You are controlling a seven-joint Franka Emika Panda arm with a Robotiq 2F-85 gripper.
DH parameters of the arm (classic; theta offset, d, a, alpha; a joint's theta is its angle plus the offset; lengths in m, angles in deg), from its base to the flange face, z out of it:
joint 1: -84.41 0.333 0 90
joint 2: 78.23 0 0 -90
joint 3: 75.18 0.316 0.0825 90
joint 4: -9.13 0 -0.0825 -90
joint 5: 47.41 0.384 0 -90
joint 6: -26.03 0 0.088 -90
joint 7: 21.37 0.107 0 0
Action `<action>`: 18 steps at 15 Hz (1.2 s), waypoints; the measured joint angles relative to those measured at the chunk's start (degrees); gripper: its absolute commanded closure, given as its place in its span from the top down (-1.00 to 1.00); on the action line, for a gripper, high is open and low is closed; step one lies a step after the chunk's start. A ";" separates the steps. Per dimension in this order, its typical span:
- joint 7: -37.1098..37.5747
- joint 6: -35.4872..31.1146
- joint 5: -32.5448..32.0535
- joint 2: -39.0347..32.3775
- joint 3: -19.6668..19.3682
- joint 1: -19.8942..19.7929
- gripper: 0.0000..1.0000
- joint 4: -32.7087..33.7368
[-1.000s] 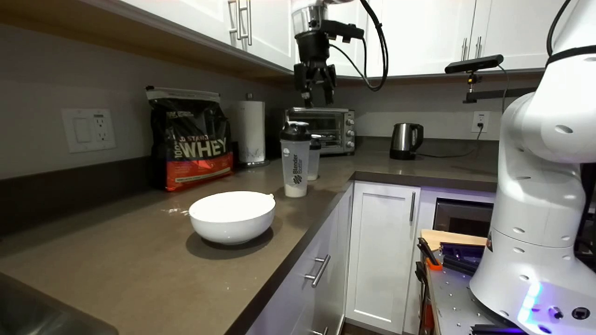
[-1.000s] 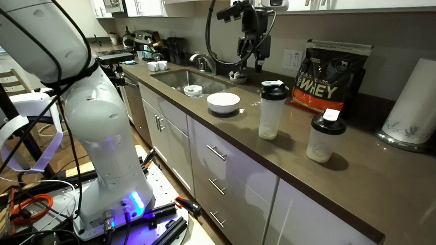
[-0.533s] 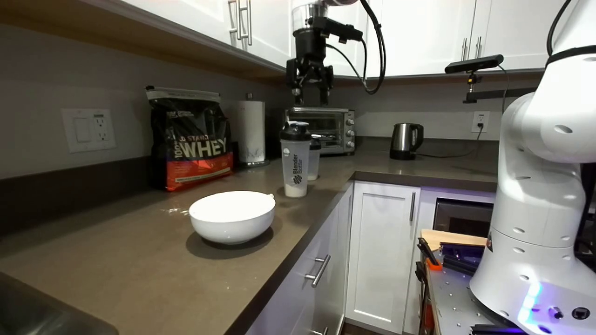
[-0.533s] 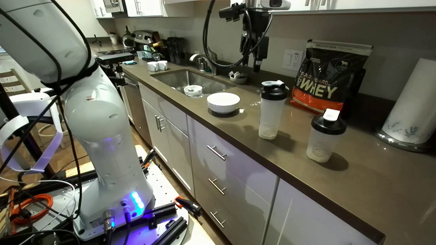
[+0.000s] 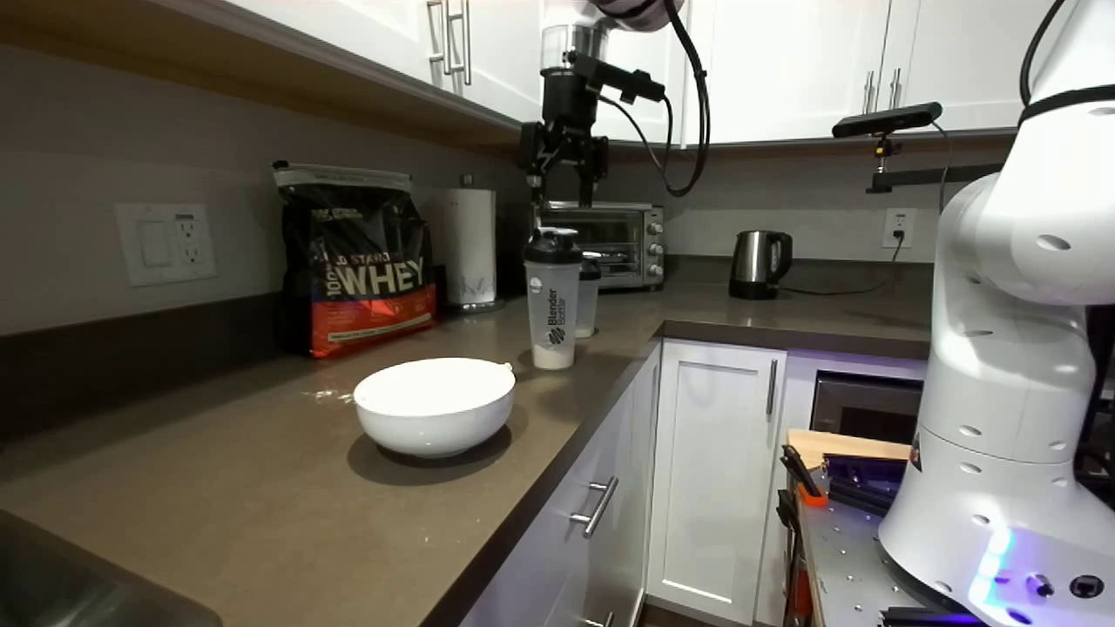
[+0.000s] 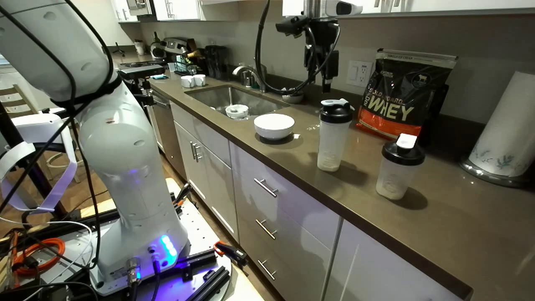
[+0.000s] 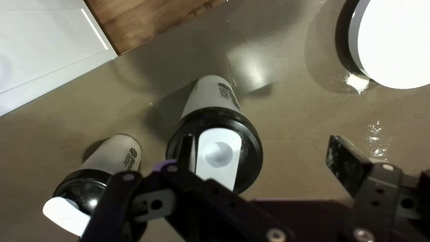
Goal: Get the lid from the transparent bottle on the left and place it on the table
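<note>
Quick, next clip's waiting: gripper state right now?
Gripper: open, jaws wide apart in the wrist view, holding nothing.

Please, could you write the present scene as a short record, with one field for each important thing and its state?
lid: black, with white flap; on the transparent bottle
transparent bottle: tall, upright on the table
gripper: open, holding nothing, higher than the lid
shorter bottle: upright, its own black cap on
white bowl: on the table
whey bag: standing near the paper-towel roll
task stage: lid not yet removed
</note>
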State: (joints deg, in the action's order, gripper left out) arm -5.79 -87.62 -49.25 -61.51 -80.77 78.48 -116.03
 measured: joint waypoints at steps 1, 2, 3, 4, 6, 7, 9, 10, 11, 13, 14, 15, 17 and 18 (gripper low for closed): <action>0.00 -0.97 0.00 -0.15 -0.10 -0.01 1.00 -0.58; 0.00 -1.93 0.00 -0.32 -0.23 -0.02 1.00 -1.13; 0.00 -2.79 0.00 -0.50 -0.40 -0.04 1.00 -1.63; -0.01 -3.54 0.00 -0.71 -0.60 -0.09 1.00 -2.02; -0.07 -4.24 -0.07 -1.27 -0.97 -0.37 1.00 -2.21; -0.13 -4.47 -0.14 -1.57 -1.10 -0.61 1.00 -2.20; -0.28 -5.11 -0.47 -2.14 -1.46 -0.87 1.00 -2.20; -0.36 -5.57 -0.61 -2.41 -1.63 -0.95 0.95 -2.19; -0.45 -6.06 -0.67 -2.73 -1.74 -1.06 0.62 -2.15; -0.64 -6.83 -0.73 -3.53 -1.87 -1.40 0.64 -1.84; -0.77 -7.16 -0.73 -3.93 -1.97 -1.48 0.53 -1.68; -0.84 -7.52 -0.74 -4.32 -2.08 -1.52 0.50 -1.57; -0.90 -8.13 -0.74 -5.02 -2.25 -1.54 0.58 -1.49; -0.95 -8.21 -0.75 -5.29 -2.31 -1.54 0.74 -1.48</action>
State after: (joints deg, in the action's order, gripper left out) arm -6.74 -95.83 -50.00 -66.80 -83.08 76.94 -117.51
